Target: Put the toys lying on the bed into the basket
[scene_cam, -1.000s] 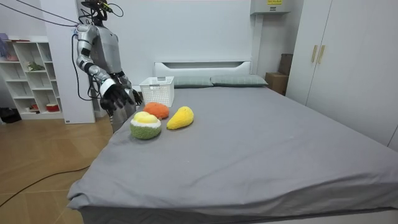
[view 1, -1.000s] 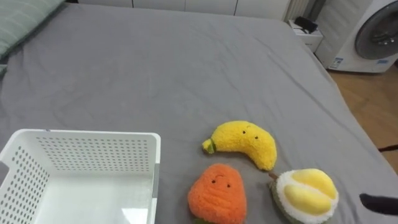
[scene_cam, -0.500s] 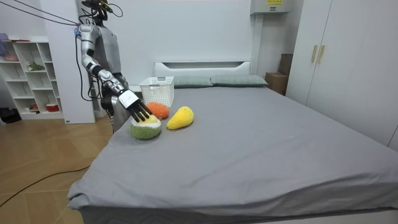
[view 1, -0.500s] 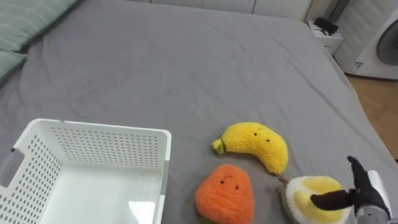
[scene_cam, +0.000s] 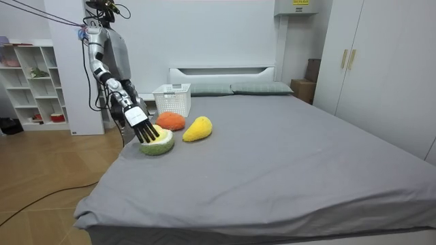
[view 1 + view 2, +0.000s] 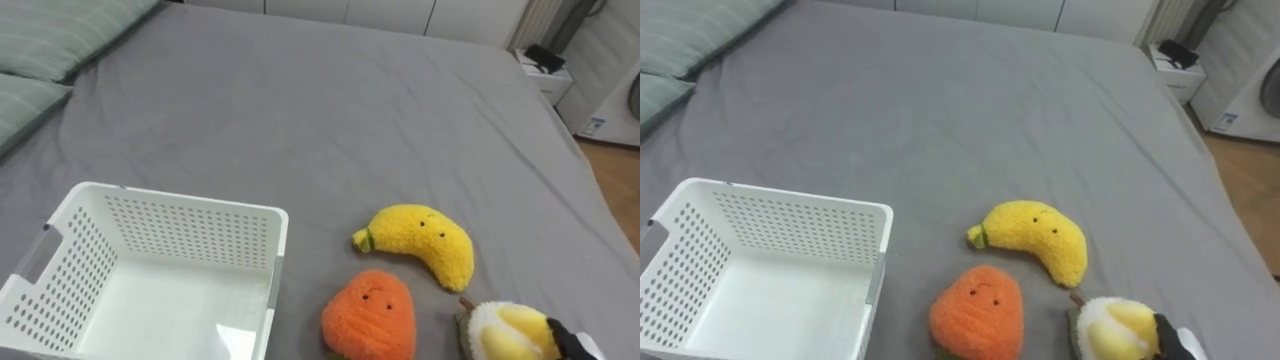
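**A:** Toys first: where do they lie?

**B:** All three are on the grey bed [image 6: 300, 110], to the right of the white basket [image 6: 190, 205]. The orange toy [image 6: 370, 315] is nearest the basket, just off its right wall. The yellow banana toy [image 6: 420, 242] lies a little farther from the basket, beyond the orange one. The durian toy [image 6: 505, 332] is the farthest from the basket, at the bed's near edge, close beside the other two.

**A:** And the arm?

**B:** The right arm comes down from the shoulder, bends at the elbow, and slopes forward and downward to the durian toy. The right hand [image 5: 138, 120] sits over that toy, on the side away from the basket, its back turned up and out.

**A:** Does it have hold of anything?

**B:** No. The fingers [image 5: 147, 134] are straight and point down, their tips laid against the toy's top and outer side. They are not curled round it. In the eye views, dark fingertips show against the durian's right edge, at the bottom of the picture.

**A:** Where does the robot stand?

**B:** Upright at the bedside, with the basket and the toys before it.
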Tool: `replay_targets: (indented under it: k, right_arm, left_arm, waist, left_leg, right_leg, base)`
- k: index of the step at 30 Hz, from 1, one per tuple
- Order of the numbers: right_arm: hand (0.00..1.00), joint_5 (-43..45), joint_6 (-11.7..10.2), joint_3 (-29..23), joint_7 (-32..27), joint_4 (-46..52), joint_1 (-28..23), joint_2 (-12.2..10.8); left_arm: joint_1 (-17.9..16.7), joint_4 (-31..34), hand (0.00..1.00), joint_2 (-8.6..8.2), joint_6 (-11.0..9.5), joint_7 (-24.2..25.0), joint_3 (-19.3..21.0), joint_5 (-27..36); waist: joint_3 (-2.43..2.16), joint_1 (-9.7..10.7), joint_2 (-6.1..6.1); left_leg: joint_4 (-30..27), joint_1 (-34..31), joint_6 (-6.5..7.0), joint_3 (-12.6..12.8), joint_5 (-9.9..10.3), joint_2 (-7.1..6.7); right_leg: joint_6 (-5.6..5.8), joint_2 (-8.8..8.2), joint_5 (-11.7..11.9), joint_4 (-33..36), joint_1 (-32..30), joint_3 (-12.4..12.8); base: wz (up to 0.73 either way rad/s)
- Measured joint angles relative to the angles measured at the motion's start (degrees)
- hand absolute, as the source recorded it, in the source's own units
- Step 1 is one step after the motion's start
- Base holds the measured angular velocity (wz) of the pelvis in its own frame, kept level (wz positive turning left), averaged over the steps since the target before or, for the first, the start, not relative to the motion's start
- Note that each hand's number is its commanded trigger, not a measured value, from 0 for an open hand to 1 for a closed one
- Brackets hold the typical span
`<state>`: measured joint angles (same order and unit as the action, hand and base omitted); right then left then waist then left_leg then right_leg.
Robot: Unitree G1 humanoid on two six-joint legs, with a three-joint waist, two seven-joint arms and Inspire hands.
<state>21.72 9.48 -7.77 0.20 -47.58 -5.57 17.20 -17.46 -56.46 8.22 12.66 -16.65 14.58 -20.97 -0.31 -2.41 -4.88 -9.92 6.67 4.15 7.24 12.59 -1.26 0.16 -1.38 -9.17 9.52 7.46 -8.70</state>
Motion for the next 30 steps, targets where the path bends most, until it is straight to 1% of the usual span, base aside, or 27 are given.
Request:
replay_targets:
  k: [1, 2, 3, 6, 9, 11, 13, 18, 19, 23, 30]
  right_arm:
    - [0.51, 1.2, 0.07, 0.01, 0.04, -1.05, 0.01, 0.17]
    - [0.7, 1.39, 0.13, -0.02, 0.04, -1.49, 0.01, 0.23]
    - [1.0, 1.55, 0.36, -0.04, 0.04, -2.08, -0.01, 0.35]
    - [1.0, 1.57, 0.67, -0.07, -0.07, -3.89, 0.13, 0.72]
    - [1.0, 1.67, 1.27, -0.08, -0.89, -4.07, 0.31, 1.76]
    - [1.0, 2.7, 1.9, -0.09, -1.14, -4.01, 0.5, 2.05]
    - [1.0, 5.88, 2.54, -0.07, -1.5, -3.72, 0.45, 1.76]
    - [1.0, 10.46, 2.99, 0.34, -1.96, -3.53, 0.4, 1.03]
    - [1.0, 10.95, 3.16, 0.39, -2.09, -3.54, 0.25, 0.5]
    - [1.0, 11.12, 3.14, 0.31, -2.97, -3.54, -0.36, -0.42]
    - [1.0, 10.16, 2.98, -0.27, -7.09, -3.63, -1.43, -1.47]
  left_arm:
    - [0.13, -0.13, 0.0, -0.01, 0.03, 0.18, 0.0, 0.0]
    - [0.13, -0.17, 0.0, 0.0, 0.07, 0.32, -0.02, 0.0]
    - [0.16, -0.17, 0.0, 0.0, 0.12, 0.64, -0.02, 0.0]
    - [0.52, -0.27, 0.0, 0.02, 0.16, 0.75, -0.15, 0.02]
    - [1.42, -1.19, 0.0, -0.01, 0.22, 0.74, -0.3, 0.06]
    - [1.63, -1.53, 0.0, -0.01, 0.33, 0.74, -0.31, 0.1]
    - [1.62, -1.54, 0.0, -0.01, 0.63, 0.74, -0.4, 0.08]
    - [1.77, -1.54, 0.0, 0.01, 0.72, 0.56, -1.78, 0.04]
    - [1.8, -1.54, 0.0, 0.0, 0.69, 0.54, -1.83, 0.04]
    - [1.58, -1.55, 0.0, -0.02, 0.52, -0.55, -1.8, 0.05]
    - [0.94, -1.71, 0.0, -0.04, -0.27, -1.97, -1.73, 0.18]
  waist:
    - [-0.01, -0.15, -0.05]
    - [0.0, -0.15, -0.07]
    - [0.02, -0.17, -0.11]
    - [0.04, -0.06, -0.16]
    - [0.04, -0.13, -0.16]
    - [0.07, -0.19, -0.2]
    - [0.06, -0.3, -0.19]
    - [0.04, -0.06, -0.16]
    - [0.03, -0.08, -0.11]
    - [0.02, -0.03, -0.07]
    - [0.0, 0.47, 0.15]
  left_leg:
    - [-0.19, 0.0, 0.0, -0.05, 0.0, 0.0]
    - [-0.26, -0.03, 0.01, -0.1, 0.01, -0.01]
    - [-0.39, -0.16, 0.02, -0.32, 0.01, -0.05]
    - [-0.5, -0.15, 0.03, -1.28, 0.02, -0.21]
    - [-0.74, -0.18, 0.02, -1.35, 0.03, -0.18]
    - [-0.79, -0.18, 0.0, -1.36, 0.05, -0.15]
    - [-0.82, -0.19, -0.01, -1.36, 0.05, -0.14]
    - [-0.82, -0.19, -0.01, -1.37, 0.05, -0.17]
    - [-0.81, -0.19, -0.01, -1.37, 0.05, -0.17]
    - [-0.76, -0.08, 0.0, -1.16, 0.05, -0.16]
    - [-0.77, -0.04, 0.02, -1.05, 0.03, -0.19]
  right_leg:
    - [0.0, 0.01, 0.0, 0.0, 0.12, -0.02]
    - [0.0, -0.02, 0.0, 0.0, 0.13, -0.11]
    - [0.0, -0.07, 0.0, 0.01, 0.11, -0.31]
    - [0.0, -0.17, 0.0, -0.06, 0.42, -0.98]
    - [-0.01, -0.15, 0.01, -0.1, 0.31, -1.03]
    - [-0.06, -0.13, 0.04, -0.09, 0.29, -1.02]
    - [-0.08, -0.12, 0.05, -0.05, 0.3, -1.03]
    - [-0.08, -0.13, 0.05, 0.03, 0.32, -1.04]
    - [-0.08, -0.14, 0.05, 0.05, 0.38, -1.05]
    - [-0.08, -0.14, 0.05, 0.18, 0.35, -0.83]
    - [-0.07, -0.15, 0.05, 0.19, 0.53, -0.7]
  base:
    - [0.0]
    - [0.04]
    - [0.07]
    - [0.12]
    - [0.03]
    - [0.0]
    - [0.0]
    - [0.0]
    - [0.0]
    - [-0.02]
    - [0.0]
